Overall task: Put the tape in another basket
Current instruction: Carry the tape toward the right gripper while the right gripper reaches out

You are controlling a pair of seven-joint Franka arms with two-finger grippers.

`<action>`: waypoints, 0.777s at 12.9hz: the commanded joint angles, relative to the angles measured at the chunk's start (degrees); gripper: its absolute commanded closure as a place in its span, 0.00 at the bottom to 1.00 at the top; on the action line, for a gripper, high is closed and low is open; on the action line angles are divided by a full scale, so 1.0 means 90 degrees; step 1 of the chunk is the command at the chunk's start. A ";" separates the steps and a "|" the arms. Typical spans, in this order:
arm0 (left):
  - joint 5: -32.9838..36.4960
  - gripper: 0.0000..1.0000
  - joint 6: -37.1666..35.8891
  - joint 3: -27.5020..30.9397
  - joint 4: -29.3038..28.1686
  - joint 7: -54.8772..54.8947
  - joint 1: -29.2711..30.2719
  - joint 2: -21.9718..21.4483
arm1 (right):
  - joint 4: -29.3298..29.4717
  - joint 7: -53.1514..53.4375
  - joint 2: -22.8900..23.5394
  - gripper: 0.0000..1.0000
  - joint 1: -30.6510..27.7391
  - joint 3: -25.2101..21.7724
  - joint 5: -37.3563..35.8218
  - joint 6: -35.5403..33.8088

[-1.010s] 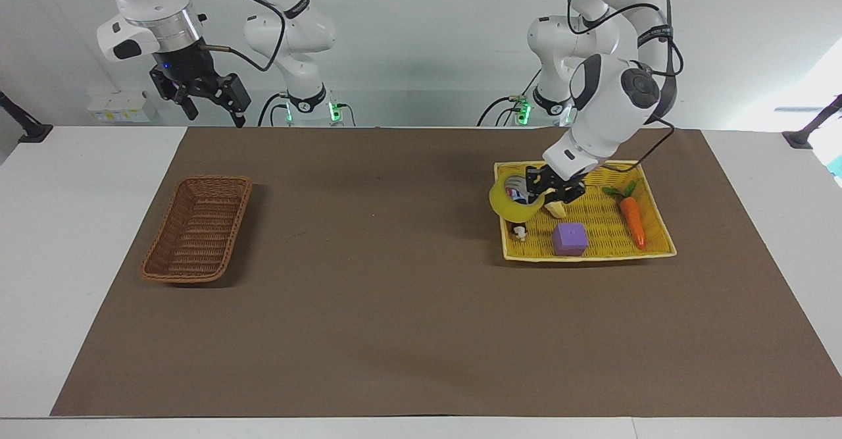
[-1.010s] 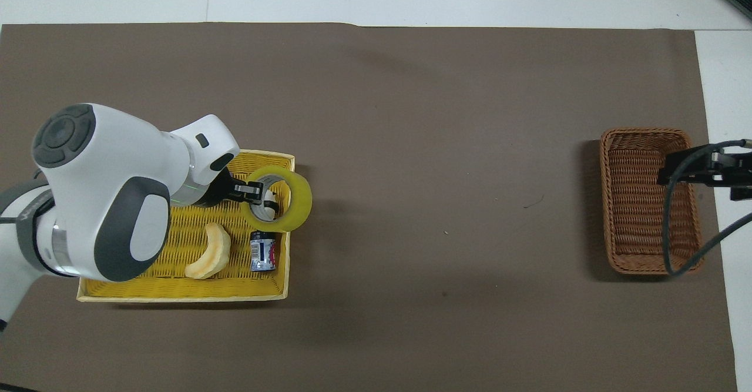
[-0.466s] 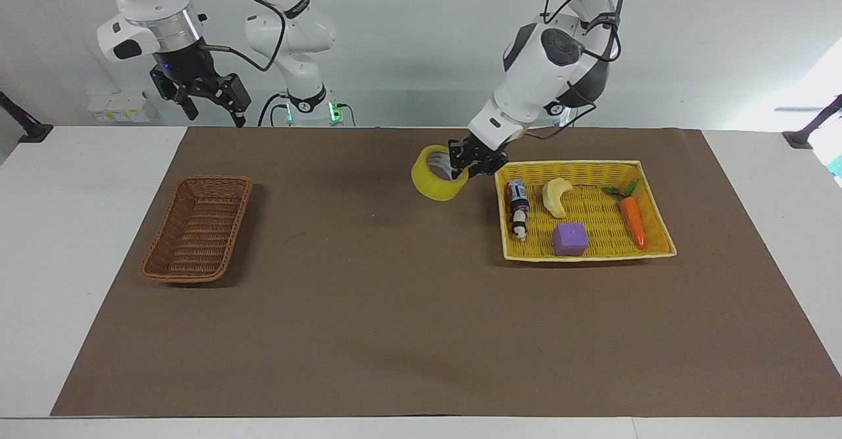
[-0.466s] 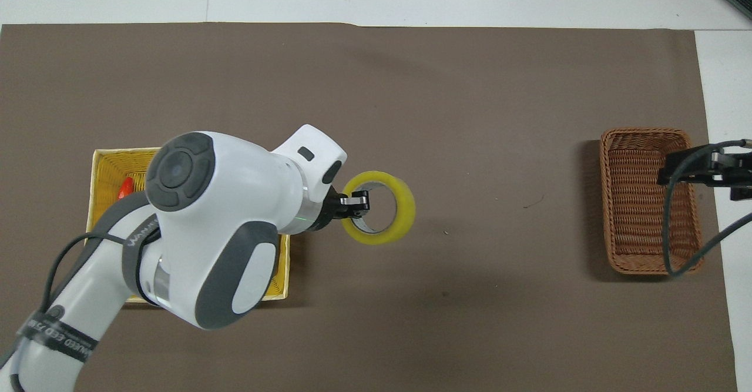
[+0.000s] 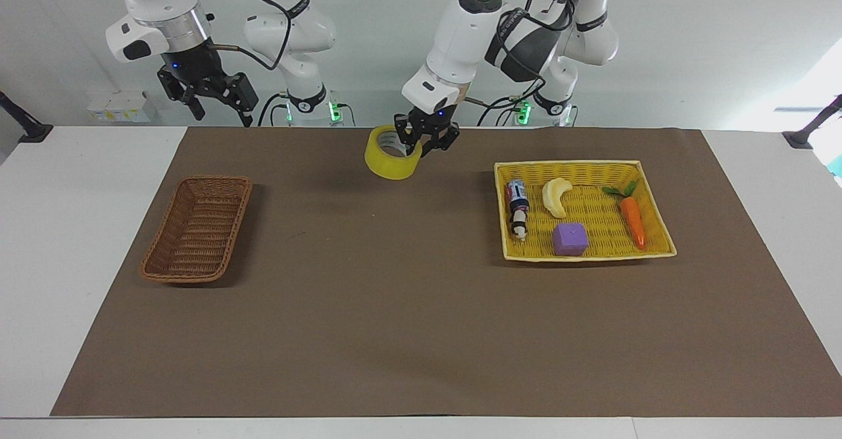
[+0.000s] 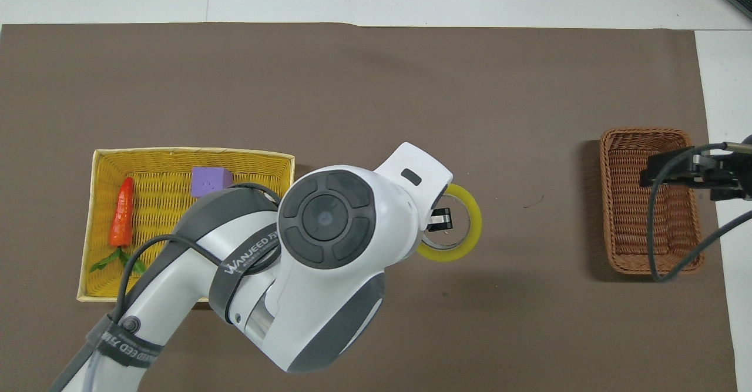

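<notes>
The left end effector [image 5: 426,141] hung in the air over the middle of the brown mat [image 5: 421,334], toward the robots' edge of the bench [image 5: 92,156], and gripped the roll of yellow packing tape [image 5: 393,153] by its wall, one finger inside the grey-white core. A second before, the same tape was just above the yellow woven basket [image 5: 663,228], at the left arm's end of the bench; half a second before, it had cleared that basket's rim. Since then it had risen higher and travelled on toward the brown wicker basket [image 5: 198,228].

In the overhead view the tape [image 6: 451,230] showed as a ring half hidden under the left arm's wrist, well apart from the wicker basket [image 6: 617,204], which lay empty near the right arm's end of the bench.

The right end effector [image 5: 212,97] waited in the air above the wicker basket's end of the bench, its fingers spread and holding nothing.

The carrot [image 5: 633,218], purple cube [image 5: 569,239], pale banana-shaped piece [image 5: 556,197] and small can [image 5: 518,195] lay in the yellow basket.

Judging from this, the pickup was done and the carry was about halfway; lowering and release into the wicker basket were not yet done.
</notes>
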 commanded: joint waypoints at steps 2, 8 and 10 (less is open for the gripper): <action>0.0213 1.00 -0.0500 0.0128 0.0878 -0.0318 -0.0168 0.0392 | -0.0456 -0.0912 -0.0103 0.00 0.0225 0.0023 0.1024 0.0458; 0.0135 1.00 -0.0042 0.0108 0.0674 -0.0289 -0.0168 0.0343 | -0.1099 -0.3343 0.0111 0.00 0.0284 0.0023 0.3181 0.0526; 0.0105 1.00 0.0202 0.0089 0.0634 -0.0182 -0.0177 0.0343 | -0.1431 -0.4088 0.0093 0.00 0.0294 0.0023 0.3292 0.0916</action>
